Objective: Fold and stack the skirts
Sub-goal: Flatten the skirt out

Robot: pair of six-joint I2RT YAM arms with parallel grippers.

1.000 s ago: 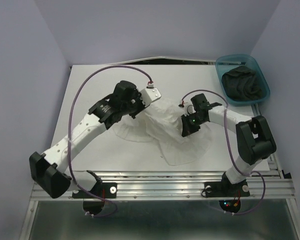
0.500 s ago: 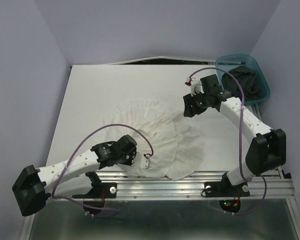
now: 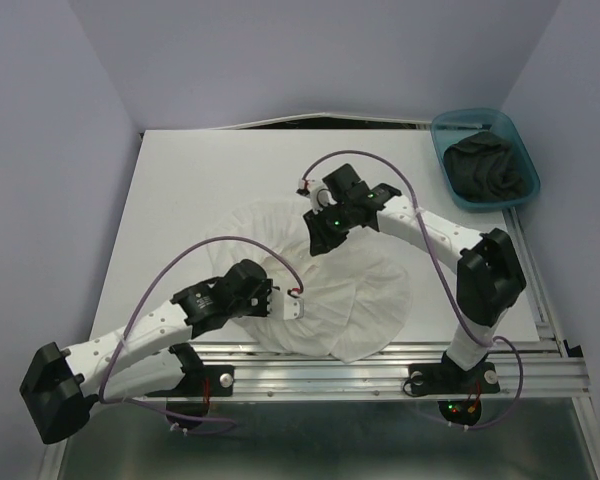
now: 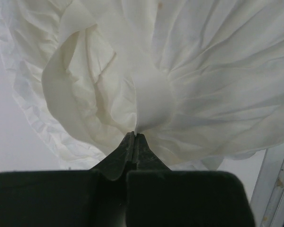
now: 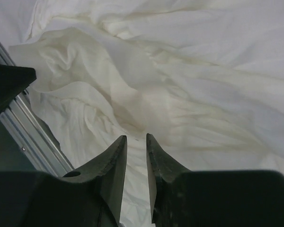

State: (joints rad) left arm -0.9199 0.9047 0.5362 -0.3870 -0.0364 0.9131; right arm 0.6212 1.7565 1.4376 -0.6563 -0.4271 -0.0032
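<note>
White skirt (image 3: 355, 290) spread on worktop (image 3: 180, 200). Left fingers (image 4: 125, 153) shut, pinching its near edge. Right fingers (image 5: 113, 163) slightly apart over far side, holding nothing. Fold starting, I think. Next: right fingers grab cloth.

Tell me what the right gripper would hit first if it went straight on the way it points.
Probably the white skirt: the right gripper points at its crumpled folds with nothing between; how far off is unclear.

Two arms (image 3: 145, 325) of white links, black joints, looping purple cables (image 3: 355, 153).
</note>
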